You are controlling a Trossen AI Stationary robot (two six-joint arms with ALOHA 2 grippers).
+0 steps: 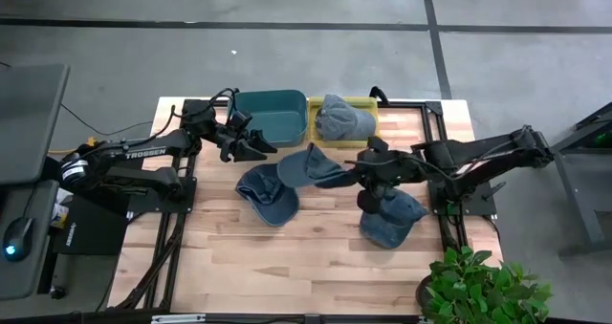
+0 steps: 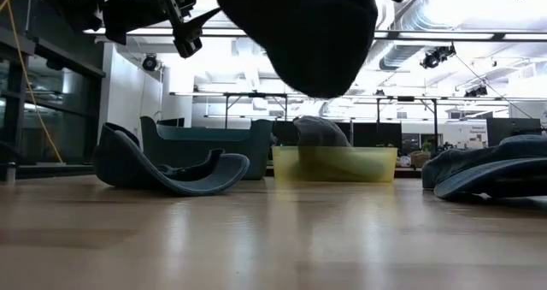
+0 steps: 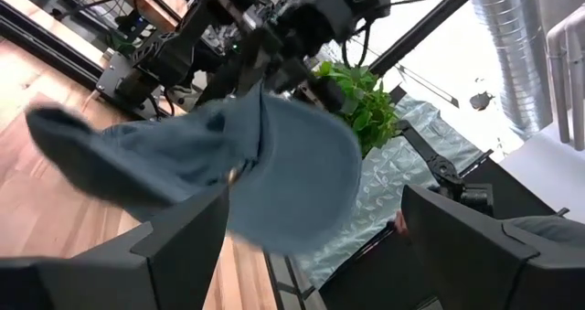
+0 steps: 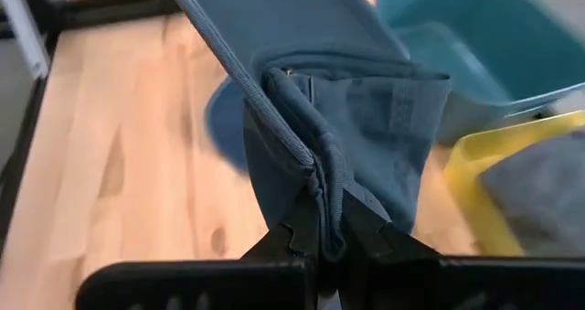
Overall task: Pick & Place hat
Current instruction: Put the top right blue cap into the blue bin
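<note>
Above table centre, right fingers (image 4: 320, 241) pinch blue hat (image 1: 311, 165), brim pointing left; left fingers (image 1: 256, 144) spread, empty.

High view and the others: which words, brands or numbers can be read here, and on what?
"TROSSEN": white letters along the left arm, in the high view.
No other readable text: the caps, the teal bin and the yellow bin show none, and nothing in the room behind the low view is legible.
</note>
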